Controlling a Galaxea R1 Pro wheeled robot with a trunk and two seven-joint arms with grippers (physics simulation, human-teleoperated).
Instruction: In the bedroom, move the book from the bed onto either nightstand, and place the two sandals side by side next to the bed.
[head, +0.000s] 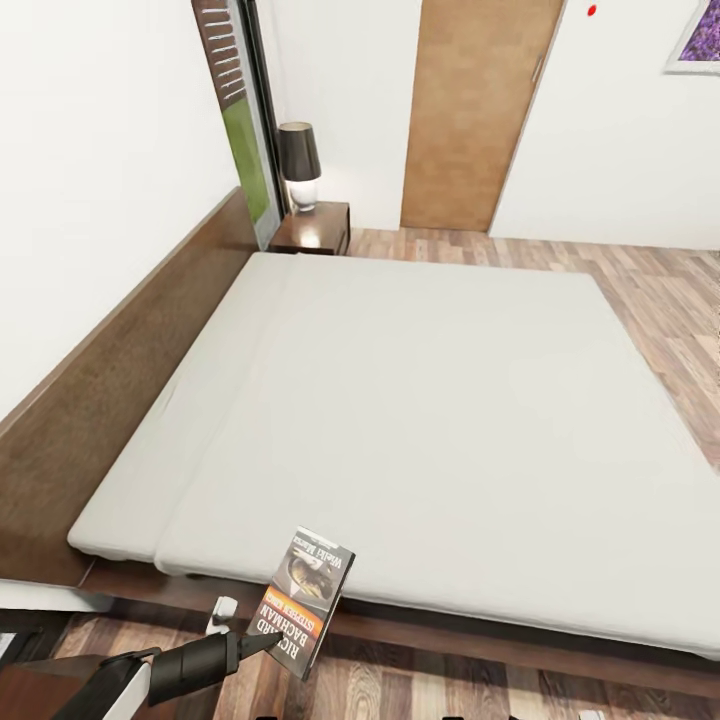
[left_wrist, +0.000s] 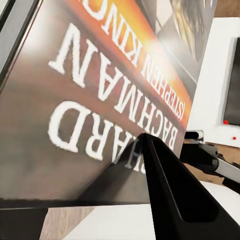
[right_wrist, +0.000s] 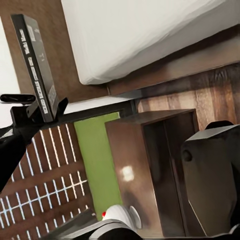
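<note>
One book (head: 305, 598) clamped upright in the left gripper (head: 268, 640) beside the bed (head: 440, 400), bare mattress, far nightstand (head: 312, 228) topped by a lamp (head: 298, 165), right gripper's (right_wrist: 210, 185) opening cannot be told

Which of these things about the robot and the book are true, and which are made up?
1. The left pincer is holding the book. True.
2. The book is lying flat on the mattress. False: it is lifted off, held at the bed's near edge.
3. A lamp stands on the far nightstand. True.
4. The book's cover says "RICHARD BACHMAN". True.
5. A blue sandal lies on the mattress. False: the mattress is bare.
</note>
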